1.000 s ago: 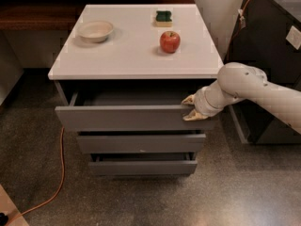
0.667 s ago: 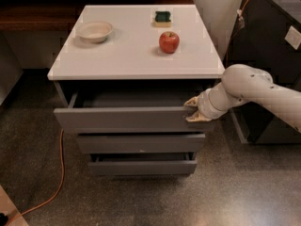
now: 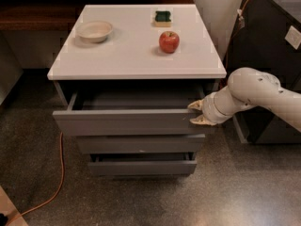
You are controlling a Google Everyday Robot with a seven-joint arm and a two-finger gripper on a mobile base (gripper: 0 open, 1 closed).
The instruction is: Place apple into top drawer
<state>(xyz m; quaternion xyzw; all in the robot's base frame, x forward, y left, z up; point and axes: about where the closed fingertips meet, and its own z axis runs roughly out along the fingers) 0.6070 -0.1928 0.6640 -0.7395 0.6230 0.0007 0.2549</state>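
- Well, the apple [image 3: 169, 41] is not in yet: it sits upright on the white surface [image 3: 131, 60], toward the back right, well apart from the opening below. It is small, round and glossy red, with a paler patch catching the light. It looks firm enough to pinch, but it would roll if nudged.
- Beneath it the top drawer [image 3: 127, 122] is pulled partway out, so a strip of its dark grey box interior shows under the overhanging surface. Its front is flat, matte and handleless, so I would guess the top edge is the only place to grip it.
- That is where the gripper [image 3: 197, 113] is, at the right end of the drawer front. Its beige fingers [image 3: 195, 106] sit one behind the panel and one over its face, clenched on the edge as far as I can judge.
- The white, rounded arm [image 3: 254, 91] reaches in low from the right, which suits a pull straight outward.
- To my eye the opening is too narrow for a drop from above, so the opening step seems unfinished.
- Two shorter grey drawers [image 3: 140, 144] lie below, the lowest set further back.
- A green-and-yellow sponge [image 3: 163, 17] rests just behind the apple, and a shallow beige bowl [image 3: 94, 30] sits at the left.
- An orange cable [image 3: 59, 173] trails over the speckled floor.
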